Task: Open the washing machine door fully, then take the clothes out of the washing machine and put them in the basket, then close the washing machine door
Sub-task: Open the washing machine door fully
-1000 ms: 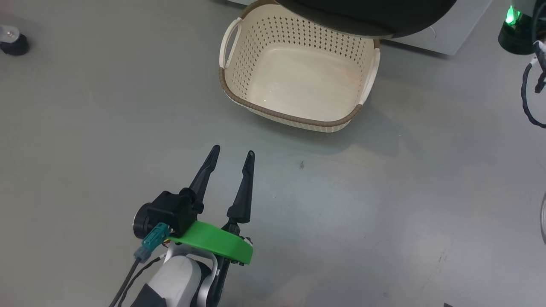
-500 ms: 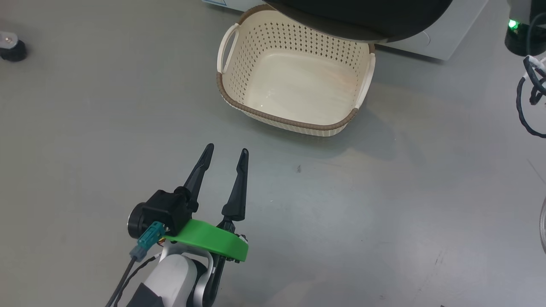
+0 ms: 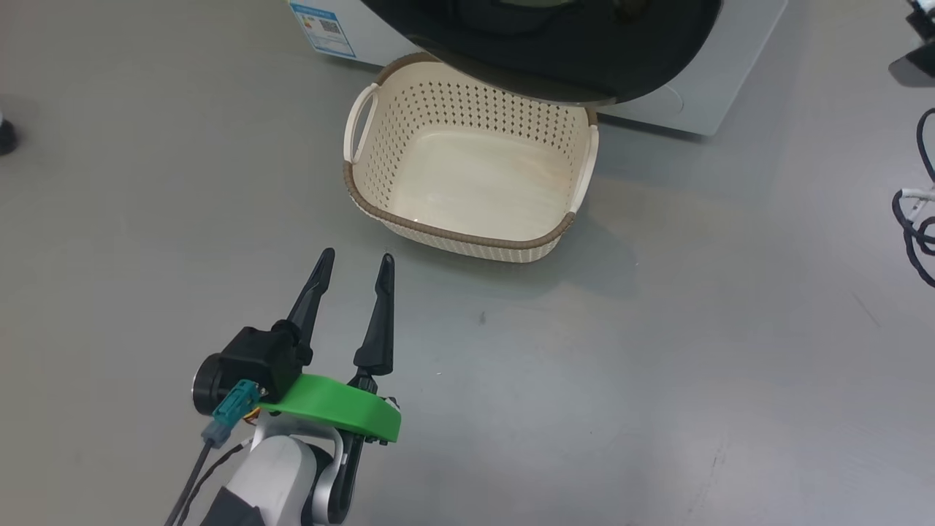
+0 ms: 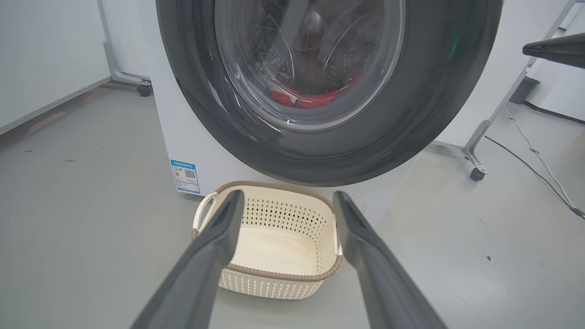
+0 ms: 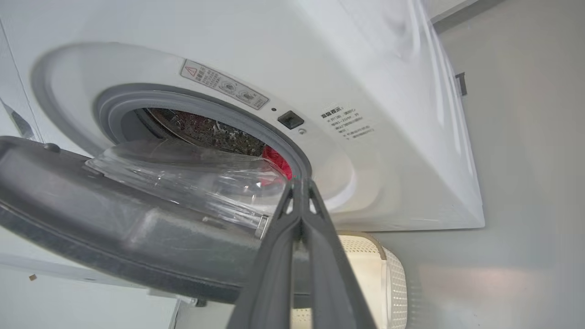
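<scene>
Holds the left hand [image 3: 358,256] high over the grey floor [image 3: 657,365], its two dark fingers spread wide and pointing at the basket [image 3: 453,237]. Places a small blue label [image 3: 321,25] ahead of that hand and slightly to its left, on the lower corner of the white washing machine [image 3: 679,102]. Finds the basket below and ahead of the left fingertips, apart from them, upright on the floor, cream and perforated with a brown rim, its far side tucked beneath the washing machine door [image 3: 548,66]. Stands that door ajar, above and beyond the left hand, glossy black rim toward it. Shows, through the glass bowl [image 4: 311,59] in the left wrist view, the red clothes [image 4: 301,98] lying low in the drum [image 5: 201,130]. Further right, presses the right hand [image 5: 299,185] fully together, fingertips in the gap between the door's free edge and the grey gasket [image 5: 105,109]. Cannot tell whether those tips touch the door. Puts the red clothes just beyond the right fingertips, inside the drum, and the basket below the right hand.
</scene>
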Available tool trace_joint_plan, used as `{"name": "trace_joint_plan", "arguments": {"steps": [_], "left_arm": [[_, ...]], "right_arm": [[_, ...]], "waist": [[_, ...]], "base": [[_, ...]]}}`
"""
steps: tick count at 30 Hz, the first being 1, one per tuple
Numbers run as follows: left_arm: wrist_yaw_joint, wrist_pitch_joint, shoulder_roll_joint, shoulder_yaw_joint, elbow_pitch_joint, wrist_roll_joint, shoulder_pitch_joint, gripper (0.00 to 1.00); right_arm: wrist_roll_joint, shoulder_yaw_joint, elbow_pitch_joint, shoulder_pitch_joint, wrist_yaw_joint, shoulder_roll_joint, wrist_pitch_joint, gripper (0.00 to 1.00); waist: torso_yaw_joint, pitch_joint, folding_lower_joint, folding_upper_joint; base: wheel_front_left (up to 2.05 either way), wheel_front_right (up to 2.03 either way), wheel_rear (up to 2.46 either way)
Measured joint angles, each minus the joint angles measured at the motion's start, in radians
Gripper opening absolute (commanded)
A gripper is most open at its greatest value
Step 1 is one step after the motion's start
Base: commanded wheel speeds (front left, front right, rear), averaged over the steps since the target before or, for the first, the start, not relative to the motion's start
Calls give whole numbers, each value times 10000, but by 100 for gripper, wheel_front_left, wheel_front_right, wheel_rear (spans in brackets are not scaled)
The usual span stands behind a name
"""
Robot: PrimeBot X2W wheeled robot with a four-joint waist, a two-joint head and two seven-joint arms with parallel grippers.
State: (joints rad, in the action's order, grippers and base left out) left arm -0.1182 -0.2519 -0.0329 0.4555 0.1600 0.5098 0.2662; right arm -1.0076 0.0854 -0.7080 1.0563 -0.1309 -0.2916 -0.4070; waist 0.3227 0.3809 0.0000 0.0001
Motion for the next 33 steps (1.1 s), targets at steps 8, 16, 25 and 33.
{"name": "trace_joint_plan", "arguments": {"steps": [8, 16, 25, 33], "left_arm": [[0, 0, 0, -575, 205, -180, -57, 100], [0, 0, -2, -1112, 249, -499, -256, 100], [0, 0, -4, -1482, 257, -727, -486, 100], [0, 0, -6, -1499, 265, -729, -626, 100]], "right_arm": [[1168, 1576, 1549, -1494, 13, -194, 1467, 0], [1616, 2255, 2508, -3232, 12, -232, 3122, 0], [2259, 2169, 2815, -4857, 12, -337, 5106, 0], [2529, 2148, 2823, -6170, 31, 17, 6119, 0]], "waist": [[-507, -552, 0, -1], [-1051, -1068, 0, 0], [-1524, -1497, 0, 0], [-1770, -1739, 0, 0]], "base": [[0, 0, 0], [0, 0, 0], [0, 0, 0], [0, 0, 0]]}}
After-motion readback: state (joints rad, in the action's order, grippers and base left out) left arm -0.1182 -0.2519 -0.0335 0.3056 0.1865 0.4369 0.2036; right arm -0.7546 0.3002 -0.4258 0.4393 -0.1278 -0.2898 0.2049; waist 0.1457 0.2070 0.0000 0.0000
